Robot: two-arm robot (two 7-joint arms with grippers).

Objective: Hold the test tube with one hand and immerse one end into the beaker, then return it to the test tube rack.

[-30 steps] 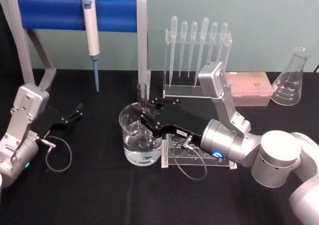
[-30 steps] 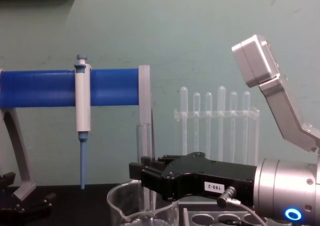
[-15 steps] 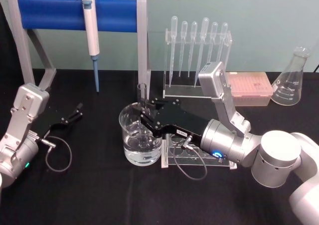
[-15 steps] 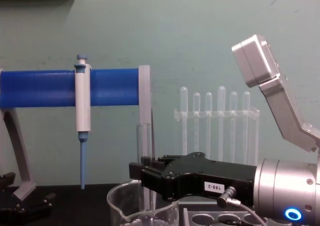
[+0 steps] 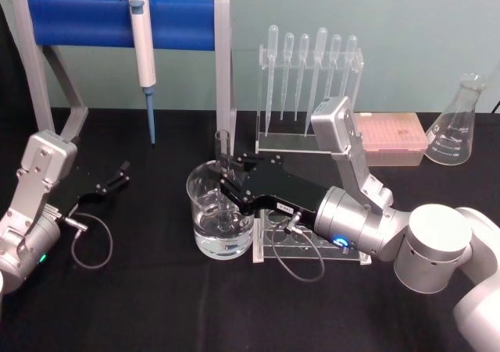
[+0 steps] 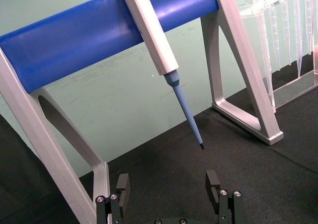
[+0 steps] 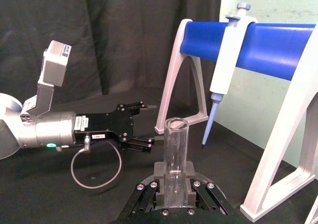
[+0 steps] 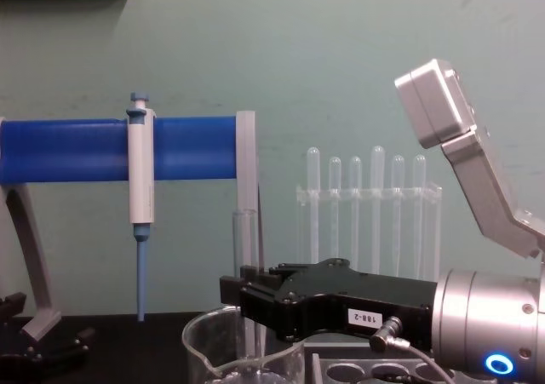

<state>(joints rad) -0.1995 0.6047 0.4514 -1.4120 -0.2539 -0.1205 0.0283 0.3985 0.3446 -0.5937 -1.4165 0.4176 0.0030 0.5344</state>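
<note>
right hand [image 5: 226, 182] pinching test tube [image 5: 223, 144] at beaker [image 5: 200, 205]; left hand [image 5: 119, 175] idle

head view: the test tube stands upright at the far side of the beaker. its open rim is above the right hand and its lower part passes below the beaker's rim. whether the closed end reaches the liquid in the beaker's lower part cannot be told. the right hand reaches in from the right, lying nearly level across the beaker's top. its silver wrist is over the clear test tube rack [image 5: 269, 247], which stands just beside the beaker on the right. the left hand lies low over the black worktop [image 5: 156, 305] at the left, well apart from the beaker, in front of the blue stand [image 5: 86, 20] that carries the pipettor [image 5: 142, 48].

left wrist view: the left hand's fingers [image 6: 121, 186] are spread with nothing between them, pointing toward the stand and the pipettor's tip.

right wrist view: the test tube is upright, pressed between the right hand's two pads. much of its length rises clear above them, open rim uppermost. the left hand shows farther off across the worktop.

chest view: the test tube is vertical in front of the stand's grey post. the right hand grips it partway down its length, jaws level, just above the beaker's rim, with the "188-2" label facing the camera.
</note>
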